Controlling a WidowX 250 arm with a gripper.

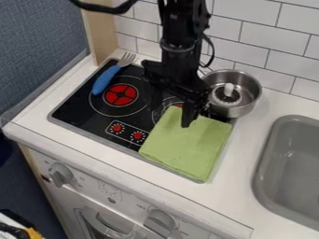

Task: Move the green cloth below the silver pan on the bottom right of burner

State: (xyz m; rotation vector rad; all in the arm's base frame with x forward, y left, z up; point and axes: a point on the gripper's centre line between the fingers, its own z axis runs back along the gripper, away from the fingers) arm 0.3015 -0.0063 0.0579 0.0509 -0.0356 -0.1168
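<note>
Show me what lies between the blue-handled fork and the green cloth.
In the camera view, a ringed burner with a red centre and some black stovetop lie between the fork and the cloth.

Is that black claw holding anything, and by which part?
I can't tell for sure: the gripper is at the upper part of the green cloth, which lies spread out with no pinched fold visible.

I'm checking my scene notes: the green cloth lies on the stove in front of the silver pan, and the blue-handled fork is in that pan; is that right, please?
Not quite: the camera view shows the blue-handled fork on the left of the stove, not in the silver pan. The green cloth lies as you say.
</note>
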